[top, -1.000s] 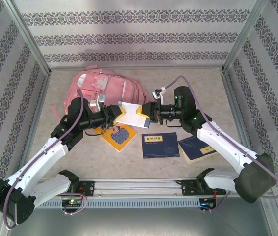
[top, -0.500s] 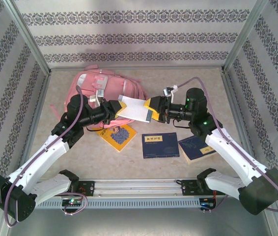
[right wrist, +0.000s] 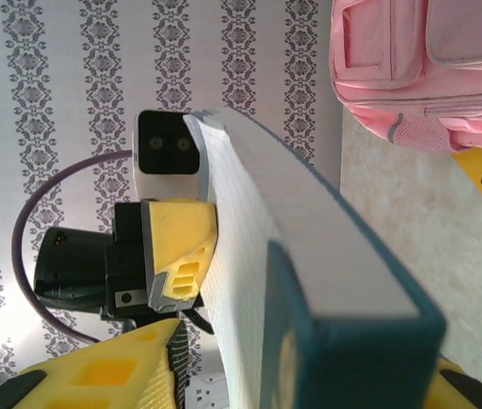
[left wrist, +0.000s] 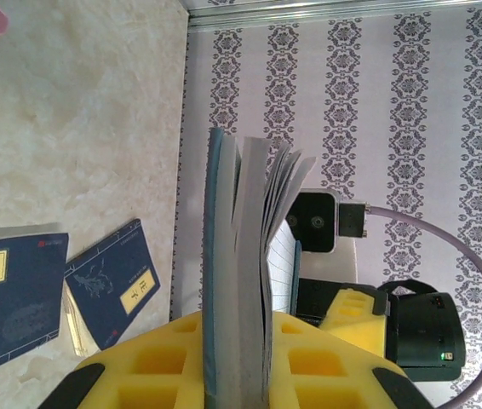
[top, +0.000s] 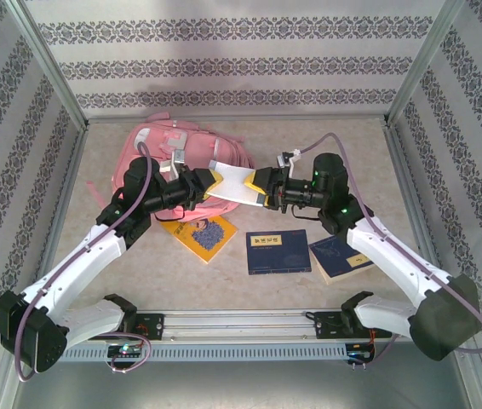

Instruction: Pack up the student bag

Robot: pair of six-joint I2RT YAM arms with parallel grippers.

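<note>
While the teal-covered paperback book (top: 234, 183) hangs in the air between the two arms, treat this as a handover and let only one claw carry it. The left gripper (top: 205, 186) is clamped on the book's left end. Its wrist view shows the cover and fanned pages (left wrist: 237, 281) wedged tight between the yellow fingers. The right gripper (top: 265, 186) brackets the other end, but you cannot tell from any view whether its jaws press on the cover or merely stand around it. Settle that first: commit one grip fully before you slacken the other, and keep the book level so the loose pages don't splay.

The large pink fabric backpack (top: 152, 141) lies at the far side of the table, just behind the left gripper, front pockets up. No opening shows, so find one before you carry the book over.

From above you get the layout: a yellow book (top: 205, 234) and two dark blue books (top: 278, 251) lie on the table nearer you. The right wrist camera adds the backpack's pocket seams (right wrist: 411, 68) up close, and the left wrist camera alone shows the pages fanning.
</note>
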